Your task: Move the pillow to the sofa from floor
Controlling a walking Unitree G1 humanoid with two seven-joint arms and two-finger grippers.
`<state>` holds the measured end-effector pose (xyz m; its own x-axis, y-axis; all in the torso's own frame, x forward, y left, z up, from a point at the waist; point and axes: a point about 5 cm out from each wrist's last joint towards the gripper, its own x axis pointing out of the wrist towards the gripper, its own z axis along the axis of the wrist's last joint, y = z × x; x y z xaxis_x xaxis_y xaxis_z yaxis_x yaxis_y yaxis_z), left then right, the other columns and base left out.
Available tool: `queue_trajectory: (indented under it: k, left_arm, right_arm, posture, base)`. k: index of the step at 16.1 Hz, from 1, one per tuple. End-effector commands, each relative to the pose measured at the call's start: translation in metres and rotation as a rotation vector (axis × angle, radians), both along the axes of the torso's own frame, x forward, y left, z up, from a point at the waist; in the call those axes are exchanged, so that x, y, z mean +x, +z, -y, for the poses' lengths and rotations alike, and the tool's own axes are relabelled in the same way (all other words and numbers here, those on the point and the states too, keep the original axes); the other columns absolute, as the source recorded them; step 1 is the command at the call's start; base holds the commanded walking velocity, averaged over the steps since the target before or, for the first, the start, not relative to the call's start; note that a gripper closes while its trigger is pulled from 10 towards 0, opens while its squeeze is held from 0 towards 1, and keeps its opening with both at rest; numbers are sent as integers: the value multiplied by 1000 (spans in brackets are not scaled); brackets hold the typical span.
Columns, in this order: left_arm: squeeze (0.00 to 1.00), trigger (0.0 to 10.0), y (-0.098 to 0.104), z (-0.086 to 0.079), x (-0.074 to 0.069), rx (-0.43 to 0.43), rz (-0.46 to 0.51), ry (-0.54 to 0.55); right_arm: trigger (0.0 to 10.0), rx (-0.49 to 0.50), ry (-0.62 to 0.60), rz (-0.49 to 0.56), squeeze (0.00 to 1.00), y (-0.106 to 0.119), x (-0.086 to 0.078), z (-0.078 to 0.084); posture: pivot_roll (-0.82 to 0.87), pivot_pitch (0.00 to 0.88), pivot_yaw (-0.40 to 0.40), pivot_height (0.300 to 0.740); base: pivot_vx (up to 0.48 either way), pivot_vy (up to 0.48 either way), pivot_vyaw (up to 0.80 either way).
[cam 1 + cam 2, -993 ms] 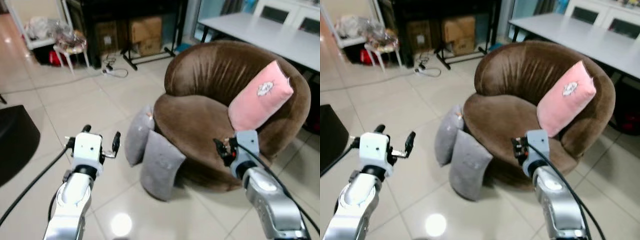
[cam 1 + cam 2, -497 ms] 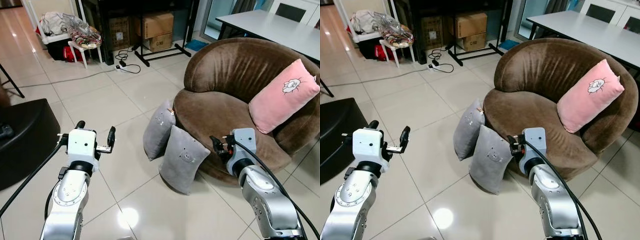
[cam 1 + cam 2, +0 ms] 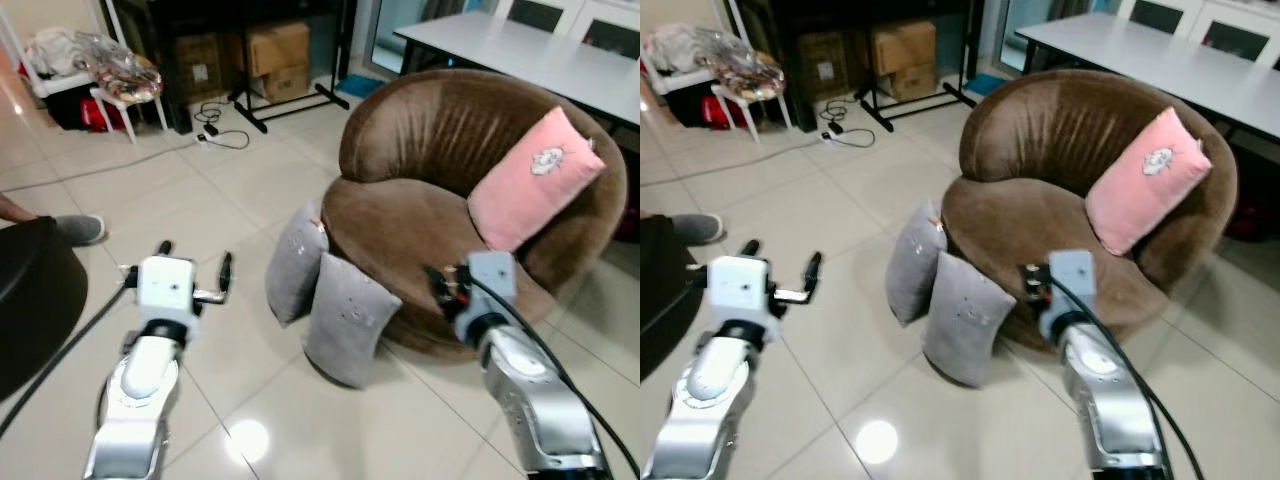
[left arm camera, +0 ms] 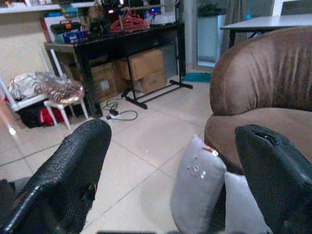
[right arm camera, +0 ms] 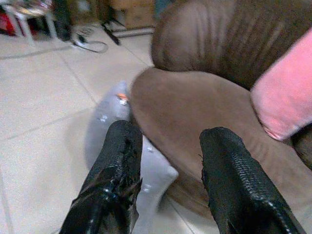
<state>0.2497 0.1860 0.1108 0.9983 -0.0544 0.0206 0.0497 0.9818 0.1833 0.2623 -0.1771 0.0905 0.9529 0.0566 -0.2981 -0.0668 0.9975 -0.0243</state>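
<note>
Open tiled floor (image 3: 200, 180) spreads ahead of the left gripper (image 3: 195, 272), held out level, its jaws wide apart and empty. The right gripper (image 3: 1032, 285), also open and empty, hovers to the right of two grey pillows (image 3: 345, 318) leaning against the brown sofa (image 3: 440, 170). A pink cushion (image 3: 535, 180) sits on the sofa seat.

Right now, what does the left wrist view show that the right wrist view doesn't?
Left wrist alone: a black desk, cardboard boxes beneath it, and a pale table behind the sofa. Right wrist alone: the pink pillow leaning on the sofa's backrest. Both share the brown sofa, the two grey pillows propped against its base on the tiled floor, and each arm's own open black fingers in the foreground.
</note>
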Motion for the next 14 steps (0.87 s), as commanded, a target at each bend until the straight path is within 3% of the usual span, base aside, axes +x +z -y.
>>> queue_trajectory:
  k: [1, 4, 11, 14]
  left_arm:
    - [0, 10000, -2, -4, -1, 11, -9, 2]
    - [0, 10000, -1, -7, -2, 8, -9, -1]
    - [0, 10000, -3, -21, -13, 42, -33, 20]
    - [0, 10000, -4, -18, -9, 40, -40, -2]
  right_arm:
    - [10000, 5, 0, 0, 0, -1, -1, 0]
    - [10000, 15, 4, -13, 0, -7, -5, 0]
    - [10000, 44, 18, -33, 0, -15, 1, -14]
    - [10000, 45, 0, -28, 0, -14, -1, -11]
  posture:
    - [-57, 0, -37, 740]
    - [-28, 0, -53, 740]
    - [3, 0, -65, 740]
    - [-15, 0, -48, 740]
  base:
    - [368, 0, 0]
    - [384, 0, 0]
    - [390, 0, 0]
    - [391, 0, -692]
